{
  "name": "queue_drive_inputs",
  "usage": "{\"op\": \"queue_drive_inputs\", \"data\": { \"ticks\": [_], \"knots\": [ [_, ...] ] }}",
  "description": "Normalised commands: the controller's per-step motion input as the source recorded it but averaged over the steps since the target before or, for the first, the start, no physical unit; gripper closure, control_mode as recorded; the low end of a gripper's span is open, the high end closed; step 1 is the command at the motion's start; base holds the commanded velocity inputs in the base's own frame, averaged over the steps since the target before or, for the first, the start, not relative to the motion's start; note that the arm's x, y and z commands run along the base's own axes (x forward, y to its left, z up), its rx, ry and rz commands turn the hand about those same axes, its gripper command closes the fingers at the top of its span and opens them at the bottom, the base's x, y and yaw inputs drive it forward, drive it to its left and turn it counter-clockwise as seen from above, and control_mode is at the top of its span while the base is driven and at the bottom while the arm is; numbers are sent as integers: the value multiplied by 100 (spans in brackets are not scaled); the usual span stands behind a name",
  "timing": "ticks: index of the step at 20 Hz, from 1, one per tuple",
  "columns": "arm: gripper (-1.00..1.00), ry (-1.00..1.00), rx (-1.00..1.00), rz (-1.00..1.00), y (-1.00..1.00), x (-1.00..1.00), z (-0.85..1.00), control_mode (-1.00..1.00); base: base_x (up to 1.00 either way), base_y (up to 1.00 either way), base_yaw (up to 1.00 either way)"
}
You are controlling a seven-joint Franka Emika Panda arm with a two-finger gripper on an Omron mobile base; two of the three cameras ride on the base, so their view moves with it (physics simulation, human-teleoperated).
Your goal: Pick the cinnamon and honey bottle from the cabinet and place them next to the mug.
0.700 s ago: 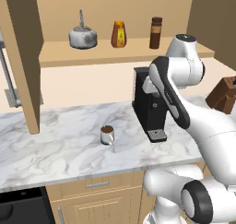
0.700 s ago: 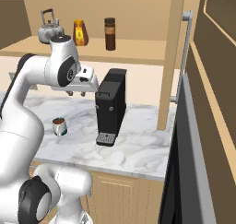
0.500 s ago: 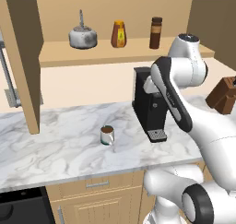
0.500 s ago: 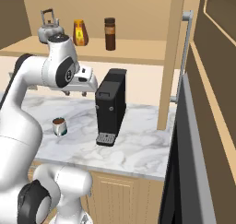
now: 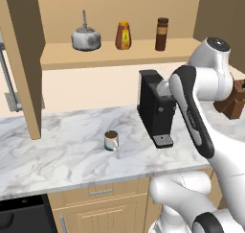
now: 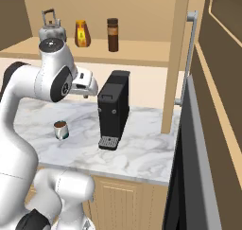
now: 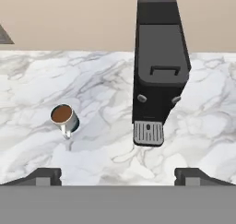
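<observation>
cinnamon (image 5: 162,34): upright on cabinet (image 5: 143,53) shelf, right of honey bottle (image 5: 123,35); both untouched, not yet fetched
mug (image 7: 64,118): on worktop (image 5: 62,150), left of coffee machine (image 5: 156,107); marks the drop spot
arm: folded above worktop, hand angled down
gripper (image 7: 118,174): spread, holding nothing

One kettle (image 5: 86,36), one honey bottle (image 5: 123,35), one cinnamon (image 5: 161,34), one mug (image 5: 111,140), one coffee machine (image 5: 155,107).

We hold our arm bent in front of the coffee machine (image 5: 156,107), gripper (image 7: 118,174) pointing down at the worktop, its fingertips (image 7: 46,174) spread wide and empty.
</observation>
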Motion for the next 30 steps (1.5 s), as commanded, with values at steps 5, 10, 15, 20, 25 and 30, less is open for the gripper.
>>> {"op": "queue_drive_inputs", "data": {
  "ticks": [5, 10, 15, 20, 25, 30],
  "knots": [
    [-100, -3, 14, -9, -35, 6, 73, -100, 0, 0, 0],
    [-100, -9, 7, -14, -5, 31, 66, -100, 0, 0, 0],
    [-100, -20, 2, -21, 0, 33, 46, -100, 0, 0, 0],
    [-100, -13, 0, -18, 0, 60, 14, -100, 0, 0, 0],
    [-100, 0, -3, -1, -1, 68, 0, -100, 0, 0, 0],
    [-100, -1, 1, 1, -15, 18, 12, -100, 0, 0, 0]
  ]
}}
